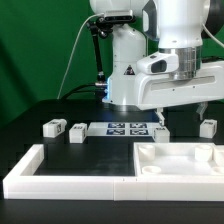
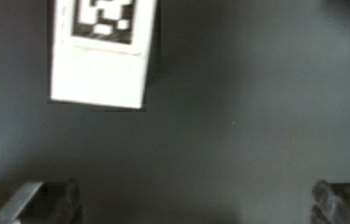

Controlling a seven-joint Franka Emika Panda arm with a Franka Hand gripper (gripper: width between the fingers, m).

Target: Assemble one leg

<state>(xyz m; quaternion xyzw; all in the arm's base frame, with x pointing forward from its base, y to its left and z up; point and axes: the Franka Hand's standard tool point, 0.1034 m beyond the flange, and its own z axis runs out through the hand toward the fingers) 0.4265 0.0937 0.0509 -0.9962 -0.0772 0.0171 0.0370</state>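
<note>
1. Hand state. In the wrist view the hand (image 2: 190, 200) is spread wide. One of its fingers (image 2: 35, 200) shows at one edge of the picture and the other at the opposite edge. Only bare black worktop (image 2: 243, 120) lies between them. The hand holds nothing and touches nothing.

2. Hand position. In the exterior view the hand (image 1: 182, 110) hangs from the arm (image 1: 185, 30) above the worktop (image 1: 95, 155), on the exterior view's right. It is just beyond the far edge of the tabletop (image 1: 180, 160), a large flat white piece with round holes.

3. Leg in the wrist view. One leg (image 2: 104, 55) lies flat on the worktop with its black-and-white tag facing the camera. It is well apart from both fingers and outside the gap between them. Which of the legs in the exterior view this is cannot be told.

4. Legs in the exterior view. All rest on the worktop.
- End leg (image 1: 207, 127): on the exterior view's right, just behind the tabletop.
- Middle leg (image 1: 158, 129): just beside the marker board (image 1: 125, 128), on the board's right in this view.
- Left pair (image 1: 54, 127), (image 1: 76, 131): side by side, to the exterior view's left of the marker board.

5. Other parts. The L-shaped rail (image 1: 60, 182) runs along the near edge of the worktop and turns back at the exterior view's left. The tabletop sits just beside its long run.
</note>
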